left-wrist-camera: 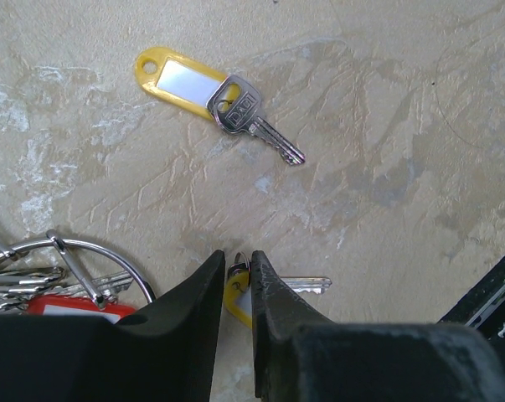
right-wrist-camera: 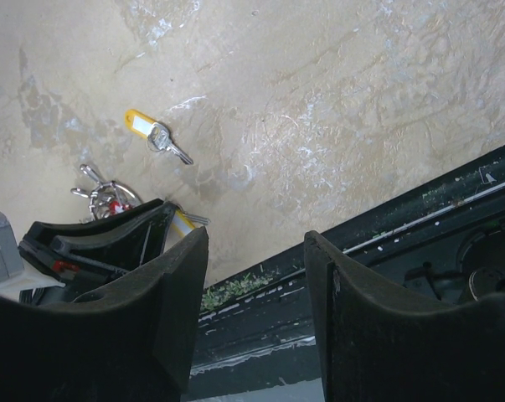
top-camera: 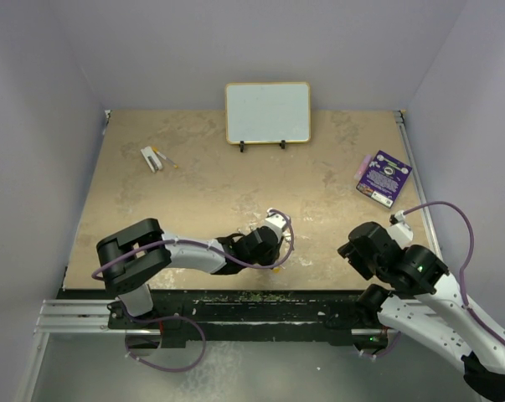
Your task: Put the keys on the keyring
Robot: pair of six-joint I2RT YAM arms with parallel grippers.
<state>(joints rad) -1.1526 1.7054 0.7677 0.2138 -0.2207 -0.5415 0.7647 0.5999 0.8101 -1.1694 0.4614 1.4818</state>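
Two loose keys, one keyring and two grippers make the count.

In the left wrist view the keyring (left-wrist-camera: 110, 248) lies at eight o'clock, flat on the table (left-wrist-camera: 403, 100). It carries a red tag (left-wrist-camera: 68, 306) and a fan of bare silver keys too overlapped to count. The ring looks like thin, stiff wire, light and probably slick. A push would likely send it sliding, so it wants pinning across the wire, clear of the bunch.

One loose key (left-wrist-camera: 210, 96) lies at twelve o'clock, its yellow tag toward ten and its blade toward four, well apart from the ring. It should be light and rigid. The plastic tag is thicker and probably the better hold — the flat metal head would be apt to slip.

At six o'clock the left gripper (left-wrist-camera: 238, 289) has its jaws almost touching, over the face-up yellow tag of the other key (left-wrist-camera: 306, 285). The blade pokes out toward three o'clock. Whether this key is lifted off the table I cannot tell. The bite would be narrow, so the key could pivot in it. It sits just right of the ring.

The right gripper (right-wrist-camera: 256, 318) has its jaws wide apart with nothing between them, poised at the table's near edge — from there the ring and keys lie toward ten o'clock.
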